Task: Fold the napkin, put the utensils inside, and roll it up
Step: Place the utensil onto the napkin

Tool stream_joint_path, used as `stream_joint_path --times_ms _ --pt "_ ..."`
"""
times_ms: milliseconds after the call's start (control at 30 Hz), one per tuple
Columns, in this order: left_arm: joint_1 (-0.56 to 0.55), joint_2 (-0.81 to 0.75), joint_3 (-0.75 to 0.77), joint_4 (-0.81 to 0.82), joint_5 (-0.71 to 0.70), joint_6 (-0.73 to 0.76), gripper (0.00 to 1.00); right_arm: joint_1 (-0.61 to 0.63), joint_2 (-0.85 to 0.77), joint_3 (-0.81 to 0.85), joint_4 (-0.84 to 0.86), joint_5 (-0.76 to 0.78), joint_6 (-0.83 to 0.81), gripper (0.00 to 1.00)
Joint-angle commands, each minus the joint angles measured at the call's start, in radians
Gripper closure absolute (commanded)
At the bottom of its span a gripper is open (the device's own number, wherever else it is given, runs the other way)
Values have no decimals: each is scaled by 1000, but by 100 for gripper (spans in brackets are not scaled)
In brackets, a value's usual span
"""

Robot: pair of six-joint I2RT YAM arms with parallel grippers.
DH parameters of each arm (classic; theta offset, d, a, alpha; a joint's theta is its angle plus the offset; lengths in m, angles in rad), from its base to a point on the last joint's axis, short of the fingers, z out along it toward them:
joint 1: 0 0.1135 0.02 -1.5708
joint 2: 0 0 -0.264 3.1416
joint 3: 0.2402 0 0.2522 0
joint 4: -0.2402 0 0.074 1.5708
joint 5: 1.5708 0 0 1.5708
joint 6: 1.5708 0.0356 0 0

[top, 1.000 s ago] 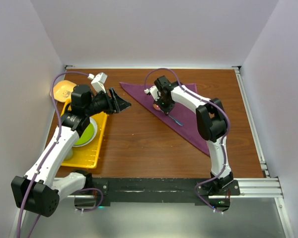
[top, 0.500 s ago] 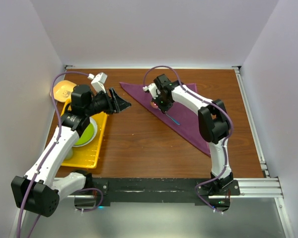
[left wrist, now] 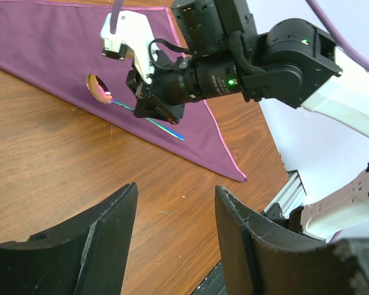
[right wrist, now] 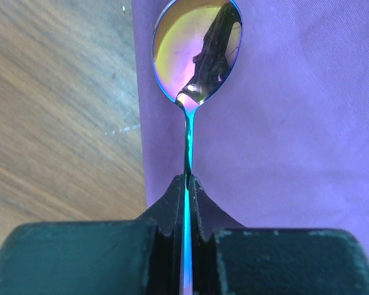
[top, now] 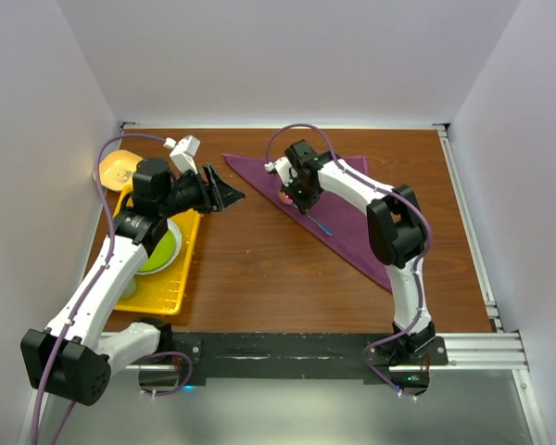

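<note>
Right hand (top: 301,202): fingers pressed together on the thin handle of the spoon (right wrist: 187,135), which was clamped between them.
Spoon, long axis: it ran straight out from the fingertips of the right hand. The bowl was in front of the hand, the rest of the handle came out behind it.
Spoon, direction: seen from above, the bowl pointed to the far left and the handle end to the near right. This was almost parallel to the long edge of the napkin (top: 352,209).
Spoon, bowl: hollow side up, shiny with rainbow colours. It was over the cloth, just inside the long edge. I could not tell if it touched the cloth.
Napkin: it lay flat on the surface (top: 259,269) as a purple triangle, under the right hand and stretching behind it. One corner pointed to the near right.
Left hand (left wrist: 175,196): fingers apart, nothing between them. It was above bare wood, well apart from the right hand and facing it.
Behind the left hand: a yellow tray (top: 181,269) with a green plate (top: 162,248) in it.
</note>
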Motion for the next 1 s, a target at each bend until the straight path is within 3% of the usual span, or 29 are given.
stream_joint_path --times_ms 0,267,567,733,800,833,967 --pt "6 -9 -5 40 15 -2 42 7 32 59 18 -2 11 100" --pt "6 -7 -7 42 14 0 42 9 62 87 27 7 18 99" --pt "6 -10 -14 43 9 0 42 12 79 105 29 16 23 88" --pt "6 -4 -14 43 1 0 41 13 59 113 15 31 44 62" --pt "7 4 -11 48 -15 1 40 17 13 108 21 30 72 37" --pt "7 10 -11 57 -20 -2 39 15 -2 113 16 22 77 2" --pt "7 94 -16 118 -52 -6 37 15 -137 60 34 66 197 2"
